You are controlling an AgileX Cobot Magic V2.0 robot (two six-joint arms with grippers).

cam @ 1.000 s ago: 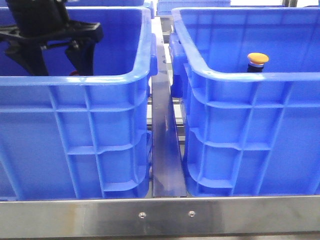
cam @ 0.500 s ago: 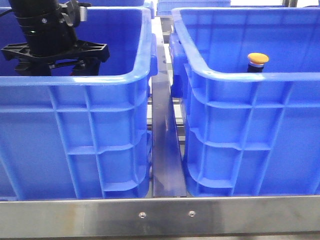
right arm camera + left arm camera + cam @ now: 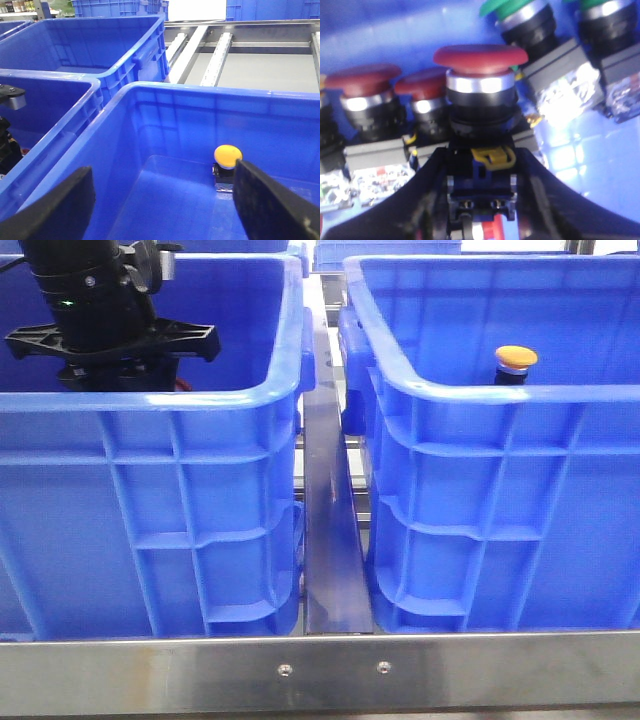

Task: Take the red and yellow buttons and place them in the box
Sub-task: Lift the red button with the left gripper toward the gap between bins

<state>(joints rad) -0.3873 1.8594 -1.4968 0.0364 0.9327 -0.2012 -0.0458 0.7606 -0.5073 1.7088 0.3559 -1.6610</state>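
Two blue crates stand side by side, and the left gripper (image 3: 118, 375) is sunk inside the left crate (image 3: 150, 400), its fingertips hidden behind the near rim in the front view. The left wrist view shows why: a red button (image 3: 480, 55) stands with its black body between the dark fingers, which seem closed against its base, though blur makes the contact itself uncertain. More red-capped buttons (image 3: 362, 80) crowd just beside it, with green-capped ones (image 3: 512, 7) behind. Across the metal rail (image 3: 330, 540), the box (image 3: 500, 395) already holds the yellow button (image 3: 516, 357), upright on the floor near the far wall. The right gripper (image 3: 165, 200) hangs above that box, fingers spread wide and holding nothing.

Risk: with neighbours packed so close, a lift could drag or tip one, and a loose hold on the narrow base could let the red button slip on the way over.

No readable brand or writing shows; the labels on the button bodies are washed out.
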